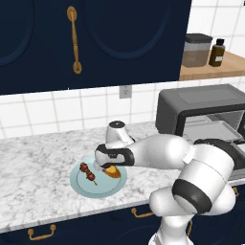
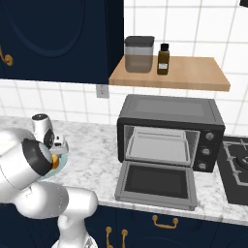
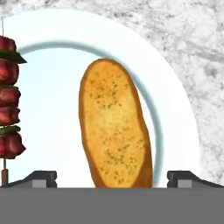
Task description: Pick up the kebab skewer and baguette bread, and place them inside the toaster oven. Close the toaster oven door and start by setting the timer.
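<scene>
Plate (image 3: 175,109) holds baguette bread (image 3: 114,127) and kebab skewer (image 3: 8,109); toaster oven (image 2: 169,133) seemingly empty

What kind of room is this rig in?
A simulated kitchen, by the look of it: marble counter with a toaster oven, a gas hob beside it, and navy cabinets above a tiled wall.

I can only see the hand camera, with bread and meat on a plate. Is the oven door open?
Observer: Yes, the toaster oven door is folded down flat in front of the toaster oven.
Operator: Is anything inside?
Observer: A bare metal tray.
Operator: Where's the plate from the oven?
Observer: The plate sits on the counter to the oven's left in the left base view.
Operator: Is the grabber holding the bread?
Observer: No, the gripper is open above the baguette bread.
</scene>
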